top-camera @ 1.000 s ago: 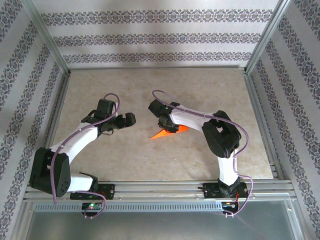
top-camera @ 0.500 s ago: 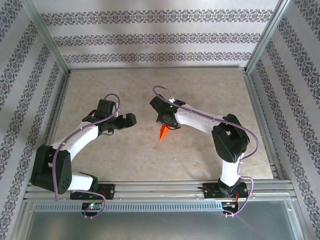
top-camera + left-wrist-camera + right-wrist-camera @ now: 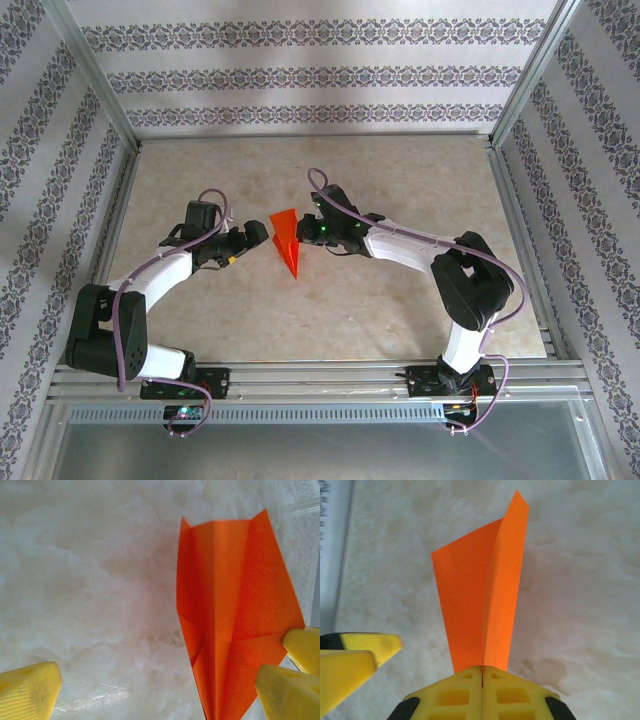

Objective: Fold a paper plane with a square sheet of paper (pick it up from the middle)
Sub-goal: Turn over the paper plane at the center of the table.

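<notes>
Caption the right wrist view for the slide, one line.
Right gripper shut on the side edge of the orange paper plane, held over the pale table.

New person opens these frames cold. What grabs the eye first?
The bright orange paper plane mid-table, between the two arms, against the pale table. The right gripper is pinched shut on it, while the left gripper stands wide open right beside it.
</notes>
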{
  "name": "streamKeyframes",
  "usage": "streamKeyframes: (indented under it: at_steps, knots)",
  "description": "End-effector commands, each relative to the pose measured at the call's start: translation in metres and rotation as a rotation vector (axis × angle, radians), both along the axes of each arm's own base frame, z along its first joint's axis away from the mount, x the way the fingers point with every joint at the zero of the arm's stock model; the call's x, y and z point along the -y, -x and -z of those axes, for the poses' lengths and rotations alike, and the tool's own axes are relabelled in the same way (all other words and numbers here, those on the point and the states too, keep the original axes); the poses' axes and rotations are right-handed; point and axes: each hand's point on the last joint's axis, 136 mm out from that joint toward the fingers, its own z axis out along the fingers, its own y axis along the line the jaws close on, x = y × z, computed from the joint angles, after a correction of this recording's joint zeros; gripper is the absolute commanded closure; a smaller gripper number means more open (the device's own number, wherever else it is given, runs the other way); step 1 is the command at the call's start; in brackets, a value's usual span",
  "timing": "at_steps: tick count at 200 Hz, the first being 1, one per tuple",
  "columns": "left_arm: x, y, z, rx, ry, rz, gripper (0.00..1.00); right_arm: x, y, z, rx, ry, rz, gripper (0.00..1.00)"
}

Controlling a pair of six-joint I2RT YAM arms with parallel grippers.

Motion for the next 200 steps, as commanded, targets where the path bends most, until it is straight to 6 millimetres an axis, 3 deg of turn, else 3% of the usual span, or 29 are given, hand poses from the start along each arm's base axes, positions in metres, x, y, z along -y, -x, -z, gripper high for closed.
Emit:
streamKeyframes:
  at_steps: [1, 78, 160, 187, 200]
  knots:
    - [0.006, -0.006, -0.009, 0.032, 0.087, -0.014, 0.02, -0.011, -0.001, 0.004, -0.016, -0.156, -0.053, 1.00]
    - [0.028, 0.006, 0.019, -0.057, 0.177, -0.007, 0.19, 0.030, 0.001, 0.062, -0.125, -0.188, 0.048, 1.00]
    - [0.069, -0.008, 0.025, -0.083, 0.238, 0.084, 0.38, 0.046, 0.002, 0.066, -0.120, -0.178, 0.081, 1.00]
    - [0.081, -0.014, 0.025, -0.078, 0.261, 0.120, 0.40, 0.048, 0.002, 0.066, -0.120, -0.178, 0.081, 1.00]
    - [0.084, -0.016, 0.027, -0.088, 0.257, 0.133, 0.46, 0.048, 0.003, 0.067, -0.123, -0.177, 0.081, 1.00]
